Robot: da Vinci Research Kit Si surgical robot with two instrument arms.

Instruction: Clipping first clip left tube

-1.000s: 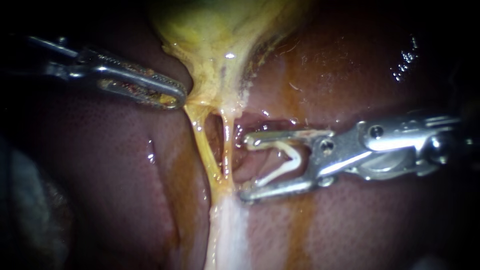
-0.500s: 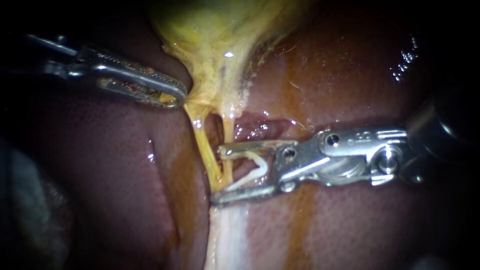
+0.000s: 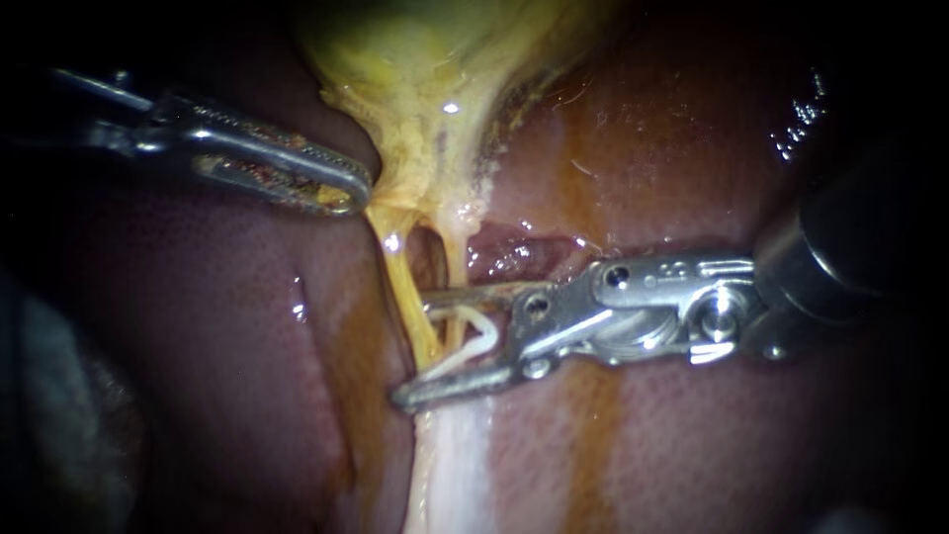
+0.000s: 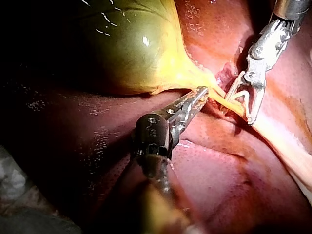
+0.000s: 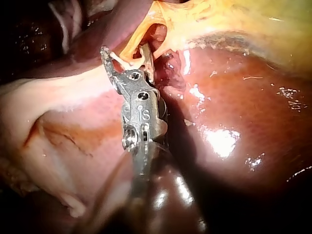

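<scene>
My right instrument (image 3: 410, 348) has slid in over the liver (image 3: 692, 148) toward the tubes. A second ago its jaws were beside the tubes, and now they reach across them. The jaws stand wide, and they hold the white clip (image 3: 473, 339) between them, open like a V. The left tube (image 3: 400, 277) is the thin yellow one. It runs down from the gallbladder (image 3: 425, 79) and crosses right at the tips of my jaws. The right tube (image 3: 453, 262), the pale one beside it, passes behind the jaws and the clip. I cannot tell if the left tube is all the way inside the clip, since the top jaw's tip ends just at it. My left instrument (image 3: 341, 193) has not moved. Its jaws are closed on the yellow edge of the gallbladder's neck, and they seem to hold it to one side so the tubes stay tight and apart. So this much looks done: the tubes are held out, and the clip has been brought up to them. What is left, I think, is to get only the left tube deep in the clip, then squeeze it shut and let go. No clip sits on a tube yet.
</scene>
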